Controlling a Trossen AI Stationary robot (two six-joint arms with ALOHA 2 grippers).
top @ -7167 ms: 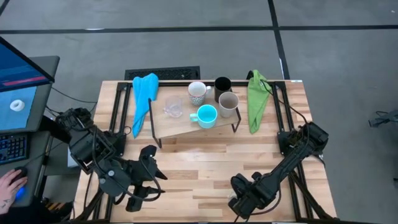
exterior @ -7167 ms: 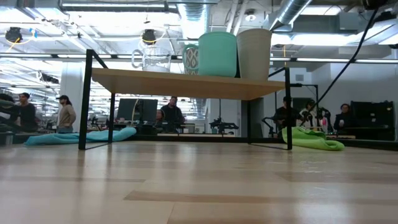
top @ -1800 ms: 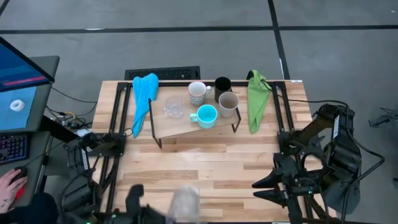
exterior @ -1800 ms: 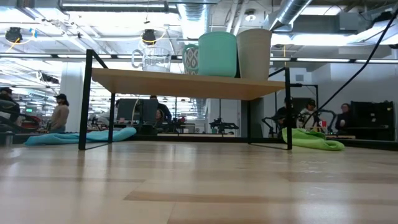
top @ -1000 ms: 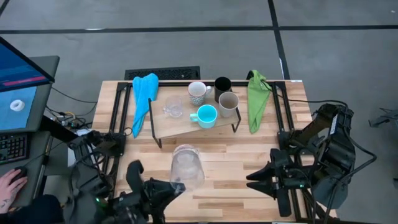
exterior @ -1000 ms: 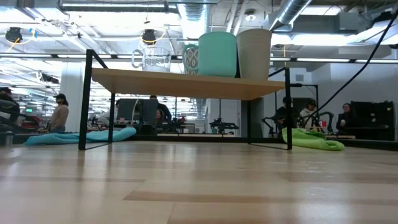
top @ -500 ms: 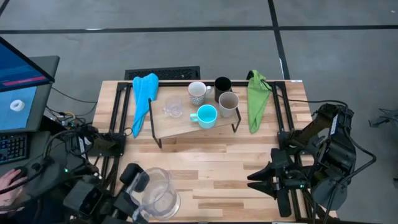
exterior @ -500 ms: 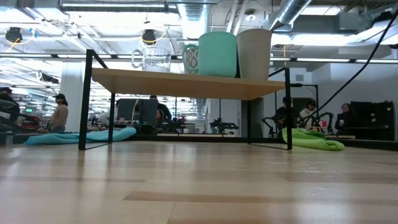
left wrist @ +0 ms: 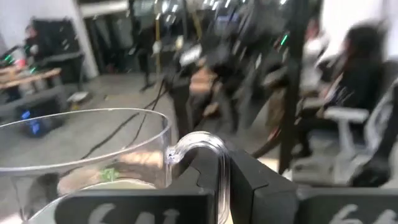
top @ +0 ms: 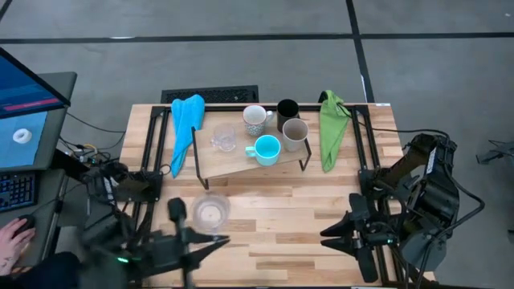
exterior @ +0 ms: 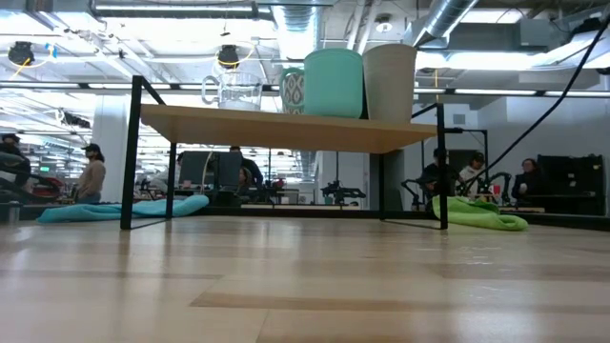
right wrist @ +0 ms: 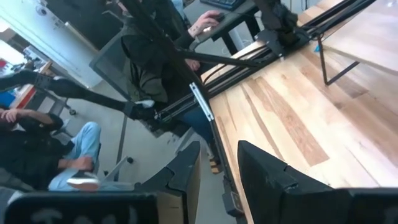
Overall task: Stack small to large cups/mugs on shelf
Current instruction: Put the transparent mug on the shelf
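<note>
The shelf [top: 233, 164] stands at the table's far middle on its black wire frame. On it stand a small clear glass [top: 222, 139], a white mug [top: 254, 119], a black cup [top: 287, 111], a beige-grey mug [top: 295, 134] and a turquoise mug [top: 266, 149]. In front of the shelf my left gripper [top: 191, 227] holds a second clear glass mug [top: 210, 213] upright, high above the table. My right gripper [top: 328, 233] hangs open over the near right with nothing between its fingers [right wrist: 186, 168]. The low view shows the shelf [exterior: 286, 129] and no arm. My left gripper pinches the clear glass mug's handle [left wrist: 208, 149] between its two fingers [left wrist: 249, 186]. The fingers lie level, coming from the table's near left. The mug stands upright with its rim [left wrist: 87, 140] up, lifted clear of the table.
A blue cloth [top: 186, 128] hangs over the rail left of the shelf and a green cloth [top: 331, 128] over the rail to its right. Black frame rails run along both table sides. A person's hand [top: 12, 241] rests at a keyboard off the left edge. Bare tabletop [top: 273, 209] lies before the shelf.
My left gripper has rolled about its own line, staying over the near left of the table. The clear glass mug, which lay on its side with its mouth toward the shelf, has tipped through a slant and now stands upright. My right arm has risen and its gripper has opened a little.
</note>
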